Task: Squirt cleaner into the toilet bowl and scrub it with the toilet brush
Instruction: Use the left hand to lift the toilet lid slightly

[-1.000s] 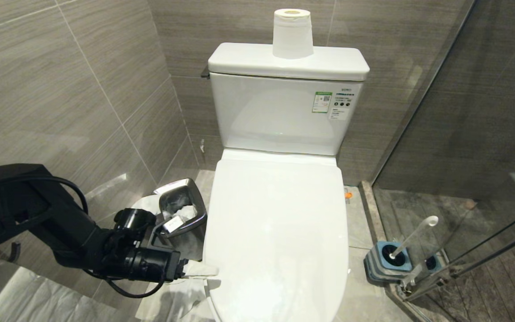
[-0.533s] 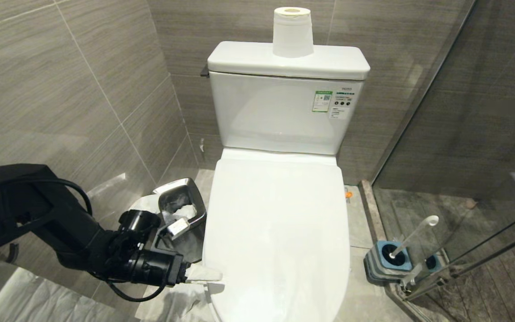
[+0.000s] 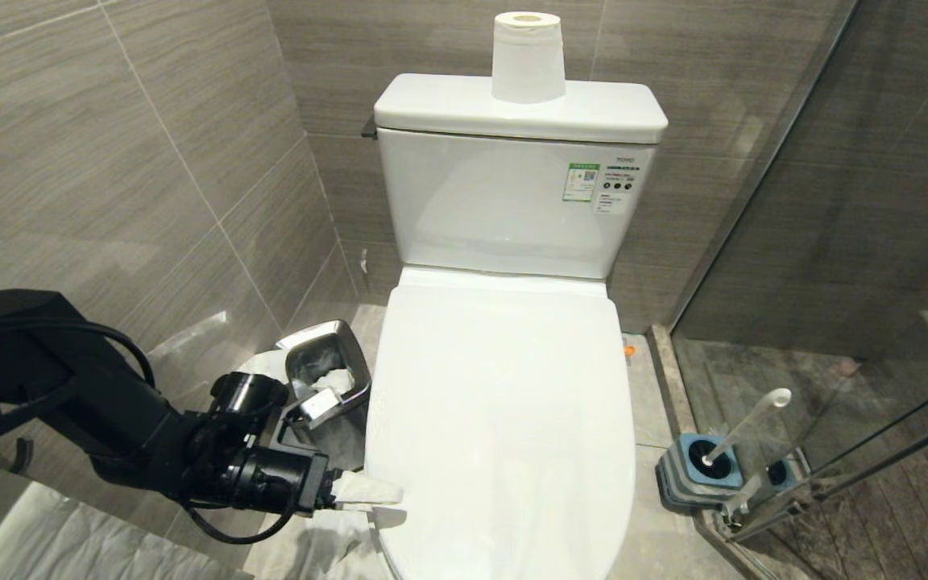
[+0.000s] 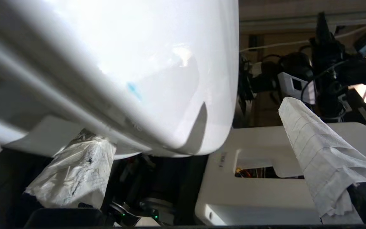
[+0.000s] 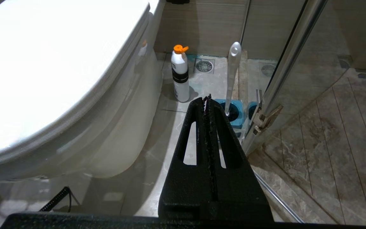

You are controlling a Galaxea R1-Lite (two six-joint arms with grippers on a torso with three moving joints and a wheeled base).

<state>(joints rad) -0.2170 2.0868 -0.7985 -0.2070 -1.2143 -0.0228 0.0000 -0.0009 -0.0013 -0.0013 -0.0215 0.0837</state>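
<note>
Since the earlier frame the left gripper (image 3: pixel 375 493) has edged right, its wide-spread wrapped fingers (image 4: pixel 316 149) reaching the near-left edge of the closed lid (image 3: pixel 504 419). Nothing is squirted or scrubbed yet; the brush (image 3: pixel 742 427) stands near right in its holder (image 3: pixel 698 477).

Toilet lid (image 3: pixel 504 403) is glossy white all over, with one small turquoise smear on its top (image 4: pixel 134 90) just above the left gripper's (image 4: pixel 195 159) white paper-wrapped fingers (image 4: pixel 322 149). Right gripper (image 5: pixel 207 98) is matte black. Just past its tips stands the toilet brush (image 5: pixel 233 76), pale translucent, in a blue-topped grey holder (image 3: pixel 702 475). Beside that, a white bottle (image 5: pixel 180 76) with a black band and orange cap. Walls (image 3: pixel 109 161) are grey streaky tile.
</note>
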